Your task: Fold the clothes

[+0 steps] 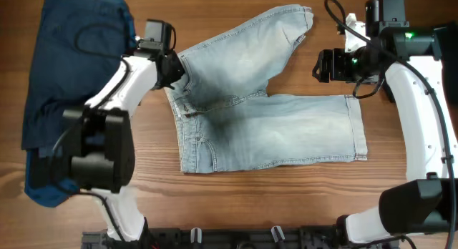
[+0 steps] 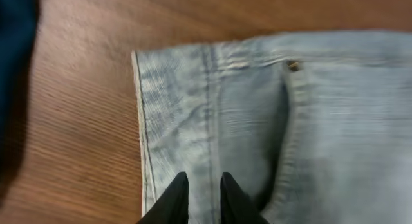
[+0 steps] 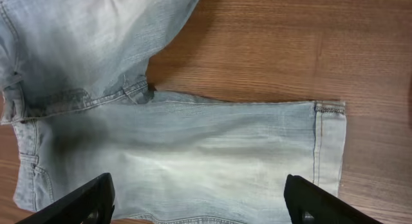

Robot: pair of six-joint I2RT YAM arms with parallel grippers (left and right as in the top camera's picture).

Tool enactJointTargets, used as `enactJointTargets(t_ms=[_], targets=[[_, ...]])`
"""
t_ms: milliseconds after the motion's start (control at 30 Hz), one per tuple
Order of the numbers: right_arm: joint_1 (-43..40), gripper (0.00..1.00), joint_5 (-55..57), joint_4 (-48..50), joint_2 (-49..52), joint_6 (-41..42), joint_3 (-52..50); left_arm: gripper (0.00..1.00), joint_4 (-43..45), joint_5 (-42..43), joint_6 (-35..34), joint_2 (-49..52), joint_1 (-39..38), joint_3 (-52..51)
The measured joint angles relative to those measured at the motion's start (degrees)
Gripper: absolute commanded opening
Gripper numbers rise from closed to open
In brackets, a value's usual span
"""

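Your left arm [image 1: 93, 145] hangs beside the pale denim shorts [image 1: 286, 131] lying centre, legs splayed, and the navy pile [image 1: 64, 63]; with the right gripper [image 3: 198, 180] wide open and the left gripper [image 2: 204, 179] almost closed at the waistband [image 2: 174, 108], hold impossible to tell, a 1-sided pull could skew your fold.

Left side: was blocked by heaped dark navy-blue garments [image 1: 54, 84].
Centre: was covered by flat pale light-wash denim shorts [image 1: 272, 134].
Front strip: bare brown wooden table [image 1: 286, 195] was left exposed.
Leg gap: a wedge of wood was left open.
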Motion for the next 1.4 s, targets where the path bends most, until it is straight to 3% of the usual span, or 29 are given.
enactJointTargets(t_ms=[467,800,867,1000,1067,1167,1300,1400], targets=[[0.02,0.86,1.11,0.26,0.0,0.04,0.0,0.19,4.28,-0.37,-0.22,5.16,0.0,0.61],[0.07,0.89,1.7,2.16,0.0,2.05,-1.55,0.21,22.97,-8.07,-0.22,9.49,1.07,1.16],[0.2,0.89,1.79,6.08,0.0,4.33,-3.15,0.2,25.79,-8.98,-0.22,10.14,2.45,1.14],[0.33,0.71,1.68,20.24,0.17,11.06,-9.05,0.2,23.89,-7.96,-0.26,10.23,7.1,1.2],[0.33,0.67,0.61,30.29,1.14,14.73,-12.5,0.21,21.88,-6.91,-0.31,9.77,8.63,1.25],[0.44,0.64,-0.11,40.26,4.26,19.82,-15.02,0.2,19.98,-5.66,-0.39,9.05,8.46,1.25],[2.4,0.64,-0.76,58.6,17.64,24.44,-16.59,0.19,16.55,-4.7,-0.39,6.47,5.4,1.2],[3.85,0.64,-0.96,63.21,24.5,26.88,-16.87,0.17,14.01,-4.17,-0.39,3.96,2.93,1.18]])
